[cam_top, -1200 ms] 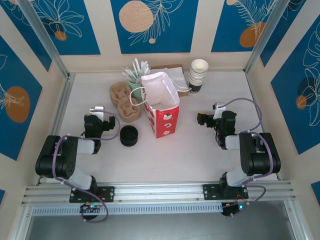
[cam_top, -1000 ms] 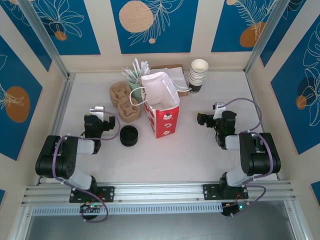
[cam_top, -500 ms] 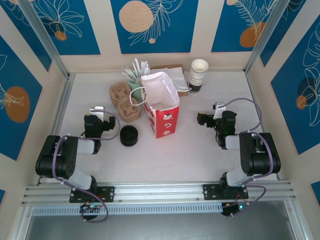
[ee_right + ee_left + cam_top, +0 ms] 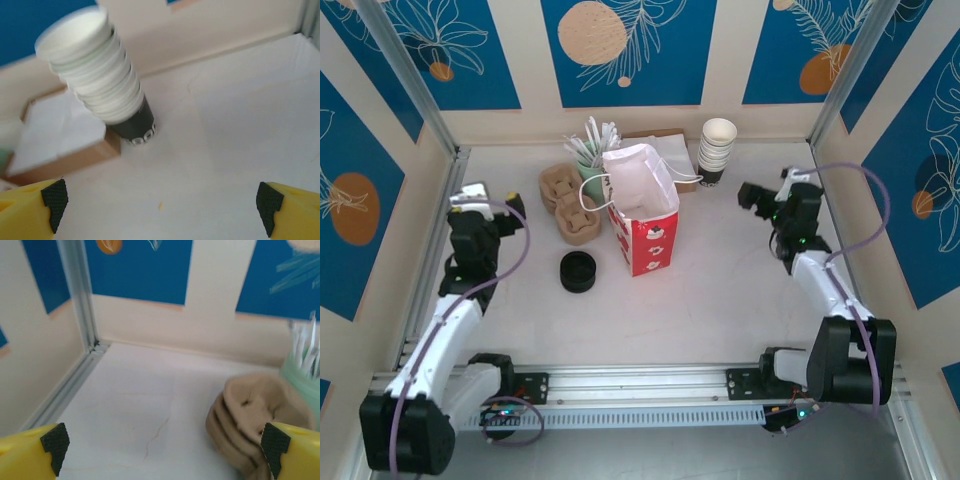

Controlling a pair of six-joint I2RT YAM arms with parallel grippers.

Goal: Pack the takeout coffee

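White laminate table top (image 4: 720,300) forms the work surface; I see hairline cracks in it from the left wrist camera. Cream wall panels with blue leaf-and-orange-disc prints (image 4: 620,50) close the cell on three sides, silver aluminium corner posts (image 4: 410,80) stand at the rear corners, and a ribbed aluminium rail (image 4: 640,385) carries both arm bases at the near edge. The left gripper (image 4: 492,205) (image 4: 162,445) hangs over the left side of the table with its jaws spread wide and nothing between them, just beside the stack of brown moulded-pulp cup carriers (image 4: 570,205) (image 4: 250,415). The right gripper (image 4: 755,195) (image 4: 162,200) is likewise released and empty, facing the tilted stack of white paper cups on a dark bottom cup (image 4: 717,150) (image 4: 95,75). That stack touches a shallow brown cardboard tray of white napkins (image 4: 60,130). At centre stands an upright red-and-white paper bag (image 4: 645,235), mouth open; a short black round stack of lids (image 4: 578,271) sits to its left, apart. I cannot tell where the takeout coffee stands.
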